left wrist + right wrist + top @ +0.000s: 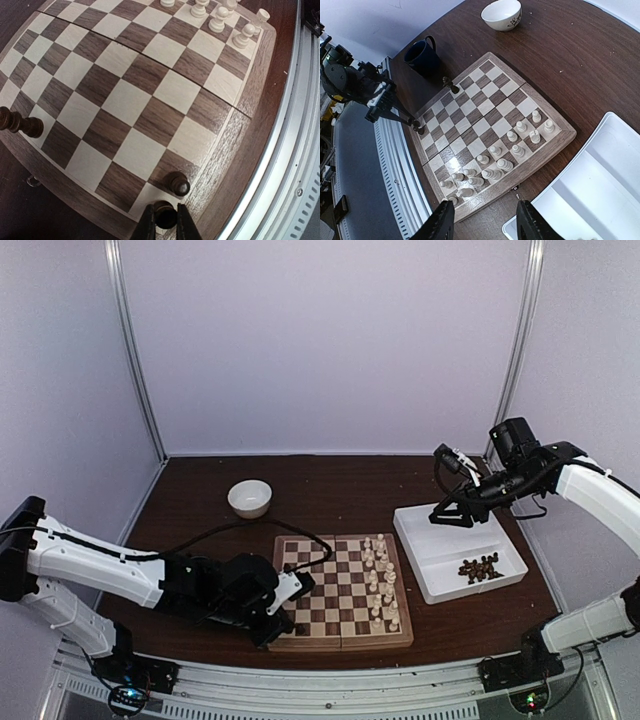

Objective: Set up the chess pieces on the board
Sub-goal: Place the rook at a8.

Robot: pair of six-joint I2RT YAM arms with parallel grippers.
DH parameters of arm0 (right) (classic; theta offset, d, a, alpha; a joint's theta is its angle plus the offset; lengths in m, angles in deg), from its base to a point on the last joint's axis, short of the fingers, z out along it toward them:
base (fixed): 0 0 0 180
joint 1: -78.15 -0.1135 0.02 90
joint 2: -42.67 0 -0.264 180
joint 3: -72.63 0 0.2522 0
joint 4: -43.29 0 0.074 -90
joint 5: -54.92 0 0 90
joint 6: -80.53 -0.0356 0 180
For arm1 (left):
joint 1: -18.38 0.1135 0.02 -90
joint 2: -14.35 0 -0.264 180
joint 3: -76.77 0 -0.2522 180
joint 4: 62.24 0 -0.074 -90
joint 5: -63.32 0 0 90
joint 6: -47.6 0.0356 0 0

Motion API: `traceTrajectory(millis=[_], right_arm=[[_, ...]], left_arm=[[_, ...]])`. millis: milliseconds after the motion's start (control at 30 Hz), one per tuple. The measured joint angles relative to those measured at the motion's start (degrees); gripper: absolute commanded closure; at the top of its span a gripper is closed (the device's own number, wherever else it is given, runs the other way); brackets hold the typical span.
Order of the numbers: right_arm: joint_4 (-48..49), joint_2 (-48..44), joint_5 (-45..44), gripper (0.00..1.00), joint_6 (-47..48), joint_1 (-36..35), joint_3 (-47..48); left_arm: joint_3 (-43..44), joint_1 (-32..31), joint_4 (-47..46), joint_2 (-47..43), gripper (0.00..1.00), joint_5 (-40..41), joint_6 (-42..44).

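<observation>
The left hand (pixel 165 226), clamped on an upright dark brown wooden chessman (pixel 164 212), at the checkered wooden chessboard (pixel 125 100) corner, just beside a second dark chessman (pixel 178 184); right hand (pixel 484 220) spread, well apart.

dark piece (pixel 165 215) base hidden between left pincer (pixel 165 221) fingers; tray (pixel 615 155) cut off at right edge
</observation>
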Motion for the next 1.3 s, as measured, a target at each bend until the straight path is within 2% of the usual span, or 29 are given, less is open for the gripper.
traceTrajectory(millis=[100,500,667,933,1100,1300], right_arm=[[0.0,0.0,0.0,0.54,0.0,0.2,0.0],[0.0,0.0,-0.1,0.54,0.0,0.2,0.0],[0.0,0.0,-0.1,0.54,0.0,0.2,0.0],[0.0,0.0,-0.2,0.54,0.0,0.2,0.0],[-1.0,0.0,-1.2,0.54,0.4,0.7,0.3],[-5.7,0.9,-9.6,0.6,5.4,8.4,2.0]], left_arm=[[0.0,0.0,-0.7,0.2,0.88,0.3,0.0],[0.0,0.0,-0.8,1.1,0.87,0.7,0.0],[-0.3,0.0,-0.8,0.9,0.78,1.1,-0.3],[-0.9,-0.1,-0.3,0.7,0.71,1.3,-0.6],[-0.8,-0.1,0.6,-0.5,0.64,1.4,-0.5],[2.8,-0.2,6.1,-7.0,0.57,3.3,0.9]])
